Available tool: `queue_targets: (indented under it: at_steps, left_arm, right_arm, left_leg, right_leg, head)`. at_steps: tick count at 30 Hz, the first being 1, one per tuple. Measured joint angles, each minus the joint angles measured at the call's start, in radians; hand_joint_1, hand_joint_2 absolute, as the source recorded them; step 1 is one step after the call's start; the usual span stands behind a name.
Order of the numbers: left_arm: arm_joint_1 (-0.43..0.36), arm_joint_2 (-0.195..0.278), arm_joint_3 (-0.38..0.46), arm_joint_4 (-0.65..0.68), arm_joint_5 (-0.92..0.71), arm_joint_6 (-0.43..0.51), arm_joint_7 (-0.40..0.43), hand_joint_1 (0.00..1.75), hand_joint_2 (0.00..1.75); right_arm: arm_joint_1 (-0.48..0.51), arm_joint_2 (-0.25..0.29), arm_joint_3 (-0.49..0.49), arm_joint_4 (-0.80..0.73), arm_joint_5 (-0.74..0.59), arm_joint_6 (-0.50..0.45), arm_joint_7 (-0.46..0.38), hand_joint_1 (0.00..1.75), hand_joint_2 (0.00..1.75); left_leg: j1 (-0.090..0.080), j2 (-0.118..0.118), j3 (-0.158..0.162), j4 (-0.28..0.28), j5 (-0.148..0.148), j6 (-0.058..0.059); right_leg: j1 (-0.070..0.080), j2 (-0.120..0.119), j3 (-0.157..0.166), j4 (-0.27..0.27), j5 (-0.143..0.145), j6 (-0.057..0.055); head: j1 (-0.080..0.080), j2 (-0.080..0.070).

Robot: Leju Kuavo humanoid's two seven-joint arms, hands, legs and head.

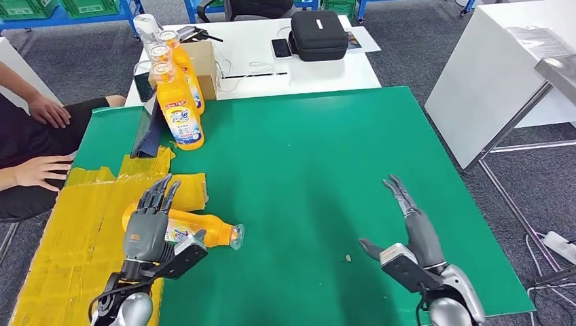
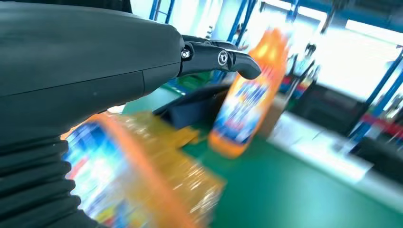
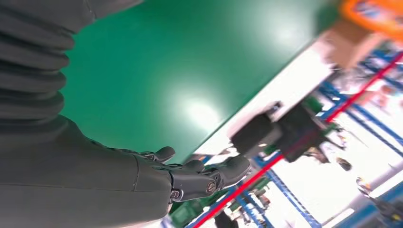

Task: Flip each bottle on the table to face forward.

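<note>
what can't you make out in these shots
- Lying bottle: head view, left hand covers its label and whether the hand grips it.
- Same bottle: left wrist view, motion blur.
- Standing bottles: head view, rear ones hidden by the front one.
- Person: cut off by the frame edge.

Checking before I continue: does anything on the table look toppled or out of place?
Yes. One orange bottle lies on its side near the yellow taped patch, under the left hand, while the other bottles stand upright at the far corner.
</note>
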Motion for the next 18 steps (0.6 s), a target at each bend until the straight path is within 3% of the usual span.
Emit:
queue_targets:
  at_steps: [5, 10, 14, 18]
  left_arm:
    - [0.017, -0.042, 0.016, -0.103, 0.218, -0.025, -0.110, 0.00, 0.00]
    - [0.058, -0.092, 0.032, -0.240, 0.480, -0.156, -0.227, 0.00, 0.00]
    - [0.104, -0.113, 0.032, -0.325, 0.581, -0.256, -0.268, 0.00, 0.00]
    - [0.129, -0.122, 0.032, -0.365, 0.597, -0.276, -0.277, 0.00, 0.00]
  right_arm:
    - [-0.008, 0.095, 0.037, 0.001, -0.021, -0.035, -0.025, 0.00, 0.00]
    - [-0.007, 0.184, 0.106, -0.020, 0.015, -0.127, -0.056, 0.00, 0.00]
    - [-0.007, 0.214, 0.158, -0.034, 0.029, -0.160, -0.057, 0.00, 0.00]
    - [-0.006, 0.227, 0.182, -0.038, 0.032, -0.167, -0.057, 0.00, 0.00]
  left_leg:
    - [0.001, 0.000, -0.001, 0.000, 0.000, 0.000]
    - [0.001, 0.000, -0.002, 0.000, 0.000, 0.000]
    - [0.001, 0.000, -0.002, 0.000, 0.000, 0.000]
    - [0.000, 0.000, -0.002, 0.000, 0.000, 0.000]
  right_leg:
    - [0.001, 0.000, -0.001, 0.001, 0.000, 0.000]
    - [0.001, 0.000, -0.001, 0.000, 0.000, 0.000]
    - [0.001, 0.000, -0.002, 0.000, 0.000, 0.000]
    - [0.000, 0.000, -0.002, 0.000, 0.000, 0.000]
  head:
    - [0.000, 0.000]
    - [0.000, 0.000]
    - [0.000, 0.000]
    - [0.000, 0.000]
